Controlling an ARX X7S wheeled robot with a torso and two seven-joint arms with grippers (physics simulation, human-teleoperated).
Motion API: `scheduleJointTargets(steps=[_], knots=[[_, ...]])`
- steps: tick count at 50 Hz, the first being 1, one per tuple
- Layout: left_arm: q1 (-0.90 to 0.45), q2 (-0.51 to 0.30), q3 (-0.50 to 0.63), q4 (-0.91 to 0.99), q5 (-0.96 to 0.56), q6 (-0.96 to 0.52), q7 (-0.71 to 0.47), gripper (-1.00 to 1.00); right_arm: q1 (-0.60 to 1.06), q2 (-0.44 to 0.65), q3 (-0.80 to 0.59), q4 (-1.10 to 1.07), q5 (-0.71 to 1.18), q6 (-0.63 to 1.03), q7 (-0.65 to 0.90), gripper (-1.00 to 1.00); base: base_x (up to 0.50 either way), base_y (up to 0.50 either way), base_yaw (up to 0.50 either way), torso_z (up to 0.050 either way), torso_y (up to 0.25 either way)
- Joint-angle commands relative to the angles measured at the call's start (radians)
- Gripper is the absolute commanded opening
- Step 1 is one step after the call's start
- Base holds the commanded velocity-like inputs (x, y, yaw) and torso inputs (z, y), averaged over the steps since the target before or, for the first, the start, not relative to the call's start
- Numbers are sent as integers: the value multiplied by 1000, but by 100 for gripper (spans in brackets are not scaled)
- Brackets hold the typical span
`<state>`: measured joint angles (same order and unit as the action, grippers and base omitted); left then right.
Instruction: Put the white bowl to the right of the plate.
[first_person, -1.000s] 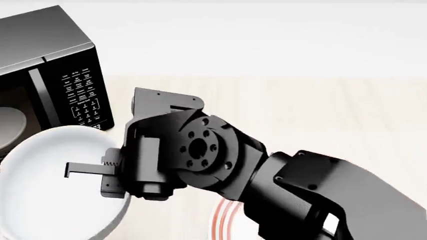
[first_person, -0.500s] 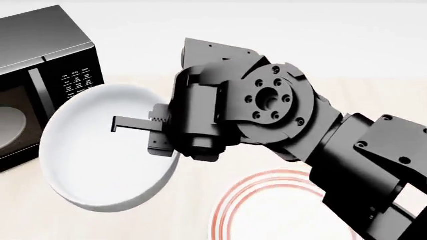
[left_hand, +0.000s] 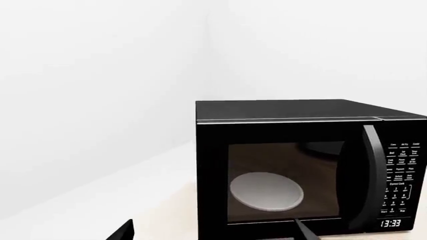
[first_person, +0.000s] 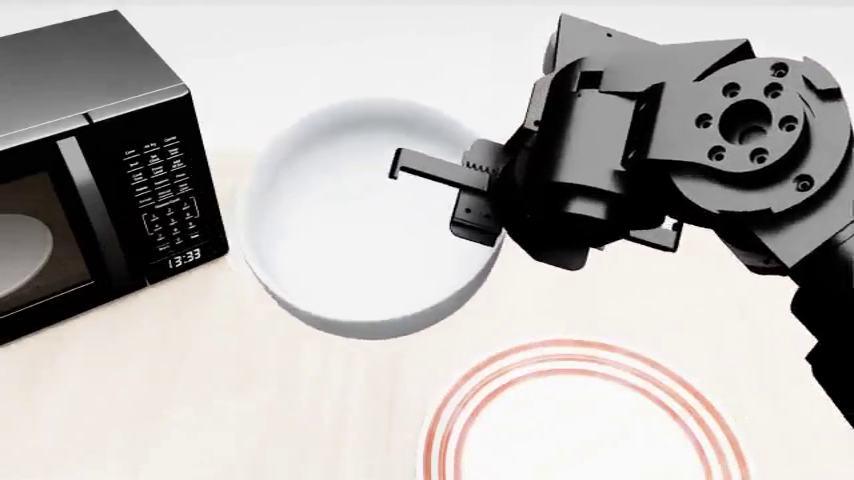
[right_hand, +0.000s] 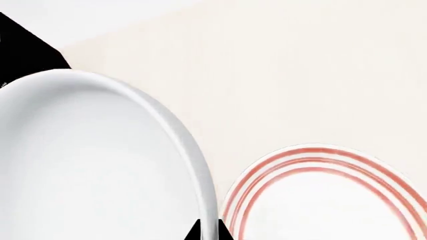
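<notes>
The right arm has lifted the bowl (first_person: 354, 225) up and swung it to the right. A second ago the bowl was low on the left side, in front of the microwave (first_person: 94, 165). Half a second ago it was higher and partly in front of the microwave's buttons. Now it hangs in the air, tipped so its inside faces the head camera. It is beside the microwave, no longer over it, and behind the plate (first_person: 581, 415).

The right fingers (first_person: 467, 190) are pinched on the bowl's rim on its right side. One thin finger reaches across the inside of the bowl. In the right wrist view the rim of the bowl (right_hand: 100, 160) runs between two dark finger tips, with the plate (right_hand: 320, 200) lying flat on the counter (right_hand: 287, 75) just past it.

The plate has not moved. It looks further in only because more of it can be seen now.

The bowl has some way to go. It is on the left of the plate's middle, so I think it must be carried across to the far side and then set down on the bare counter there.

The left wrist view shows only the microwave (left_hand: 307, 167) and two dark bits at the edge. I cannot tell if the left fingers are apart or closed.
</notes>
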<state>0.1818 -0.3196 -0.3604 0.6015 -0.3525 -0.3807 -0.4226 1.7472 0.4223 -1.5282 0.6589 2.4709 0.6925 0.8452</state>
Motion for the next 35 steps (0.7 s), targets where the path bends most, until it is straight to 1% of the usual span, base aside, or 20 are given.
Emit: scheduleJointTargets(steps=[1, 5, 15, 28, 35], knots=[[-4, -3, 10, -4, 6, -1, -6, 100, -1, 73, 8, 171, 10, 56, -59, -100, 0, 0, 0, 0, 0], [0, -3, 8, -1, 5, 1, -7, 100, 1, 91, -3, 214, -7, 80, -86, -100, 0, 0, 0, 0, 3], [-3, -4, 14, -7, 8, 2, -11, 100, -14, 155, -9, 298, -5, 82, -90, -100, 0, 0, 0, 0, 0], [-12, -8, 27, -16, 14, -1, -18, 100, -31, 232, -6, 339, -2, 77, -93, -100, 0, 0, 0, 0, 1], [-16, -9, 39, -18, 22, -4, -22, 100, -60, 323, 15, 279, 26, 35, -54, -100, 0, 0, 0, 0, 0]])
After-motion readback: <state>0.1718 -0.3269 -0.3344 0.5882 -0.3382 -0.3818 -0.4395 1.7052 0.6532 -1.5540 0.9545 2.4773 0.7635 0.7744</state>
